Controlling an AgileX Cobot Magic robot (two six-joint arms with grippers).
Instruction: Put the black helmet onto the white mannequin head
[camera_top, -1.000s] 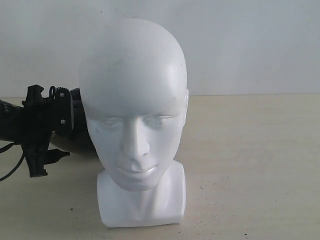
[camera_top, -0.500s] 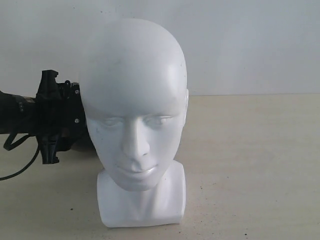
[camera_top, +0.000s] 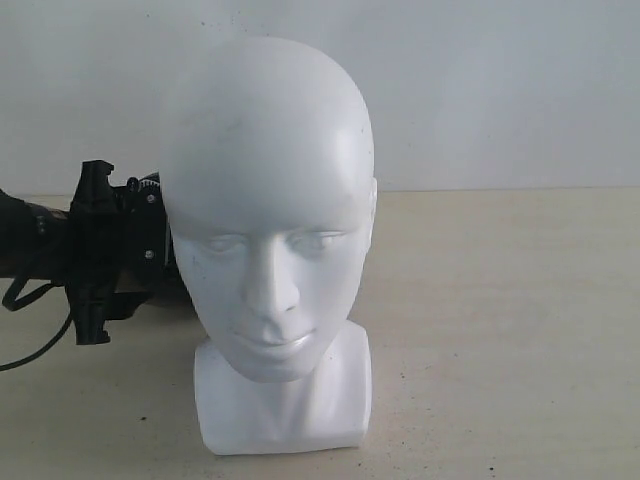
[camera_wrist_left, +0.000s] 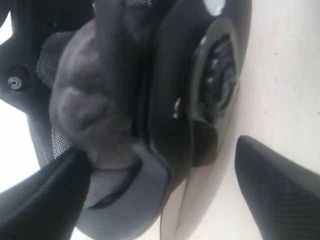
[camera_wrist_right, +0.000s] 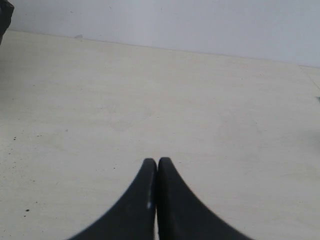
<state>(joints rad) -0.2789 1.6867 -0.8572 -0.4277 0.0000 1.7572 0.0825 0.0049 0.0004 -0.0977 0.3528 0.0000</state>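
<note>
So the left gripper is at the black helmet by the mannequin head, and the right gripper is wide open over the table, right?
Not quite: the right gripper is shut, fingertips pressed together, as the right wrist view shows. It is over the table, and the left gripper is at the black helmet by the white mannequin head.

Bright diffuse light, sheen on white mannequin head (camera_top: 268, 210), left wrist view blurred

Spread end effector (camera_wrist_left: 157, 150) astride black helmet (camera_wrist_left: 155, 95)

Left end effector (camera_wrist_left: 160, 150) spread wide, arm (camera_top: 40, 240) seemingly level; right end effector (camera_wrist_right: 157, 165) closed tight.
</note>
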